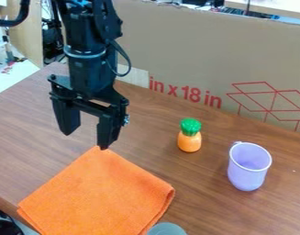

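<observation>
Lying beside the spread end effector (86,140), orange cloth (100,195).

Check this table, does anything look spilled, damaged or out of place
Nothing looks spilled or damaged. Slightly askew: the orange cloth, one corner right at the table's edge. The purple cup and toy pineapple stand upright.

Robotics lab is suggested: robot arm (87,50) is seen above wooden table (216,209), cardboard panel (182,46) is placed behind, black equipment (52,36) beyond.
</observation>
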`<action>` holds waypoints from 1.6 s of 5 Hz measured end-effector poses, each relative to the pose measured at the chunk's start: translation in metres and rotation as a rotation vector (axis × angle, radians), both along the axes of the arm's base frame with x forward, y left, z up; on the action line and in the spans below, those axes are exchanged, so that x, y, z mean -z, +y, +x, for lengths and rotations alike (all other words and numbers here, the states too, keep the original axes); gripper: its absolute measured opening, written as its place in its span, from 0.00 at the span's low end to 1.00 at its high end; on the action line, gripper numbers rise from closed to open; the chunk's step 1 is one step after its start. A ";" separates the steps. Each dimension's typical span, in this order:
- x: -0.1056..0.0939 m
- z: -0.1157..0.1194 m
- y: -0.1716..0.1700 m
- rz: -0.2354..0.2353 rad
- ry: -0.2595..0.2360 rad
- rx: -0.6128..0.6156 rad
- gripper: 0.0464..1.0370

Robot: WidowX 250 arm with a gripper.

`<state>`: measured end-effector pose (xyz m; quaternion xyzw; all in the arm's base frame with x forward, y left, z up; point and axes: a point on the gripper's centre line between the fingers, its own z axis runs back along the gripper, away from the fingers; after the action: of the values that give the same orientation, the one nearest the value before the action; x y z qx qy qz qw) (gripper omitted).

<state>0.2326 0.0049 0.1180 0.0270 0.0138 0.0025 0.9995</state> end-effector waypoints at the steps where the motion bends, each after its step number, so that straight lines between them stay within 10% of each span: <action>1: 0.006 -0.001 0.000 -0.001 0.029 0.001 0.96; 4: 0.019 0.087 -0.018 -0.020 0.029 0.186 0.96; 8: 0.057 0.128 -0.050 -0.108 0.110 0.394 0.96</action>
<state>0.3611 -0.0448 0.0614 -0.0243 0.0631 -0.1953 0.9784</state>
